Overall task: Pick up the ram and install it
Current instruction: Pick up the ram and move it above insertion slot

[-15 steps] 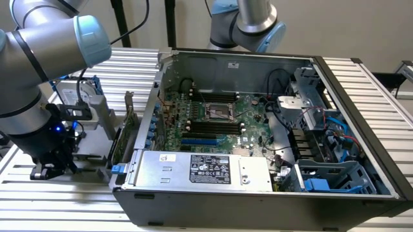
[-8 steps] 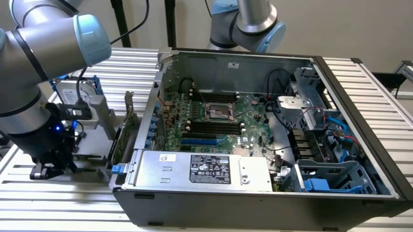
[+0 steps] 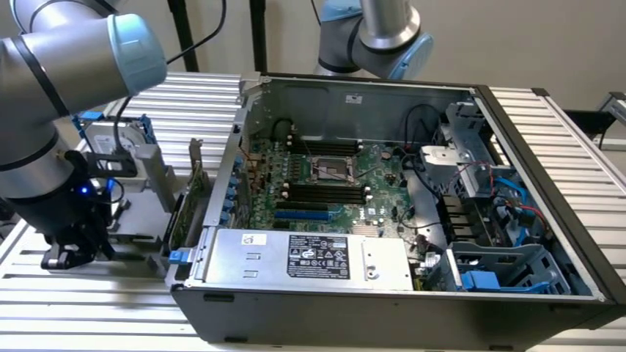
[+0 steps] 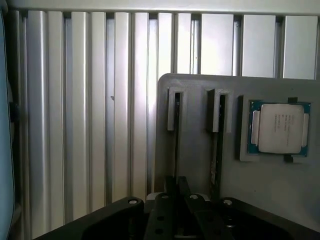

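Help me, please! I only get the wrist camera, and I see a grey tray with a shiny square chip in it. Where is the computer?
Observer: A big black metal computer case, lying open, sits to the exterior view's right of the arm's end effector.
Operator: Is the end effector inside it?
Observer: No, it hangs low outside the case, over the ribbed metal table.
Operator: Are there slots in the computer?
Observer: Yes, long black plastic slots lie side by side on the large green motherboard.
Operator: What else is in there?
Observer: A flat silver metal box with a white label sits along the near edge.
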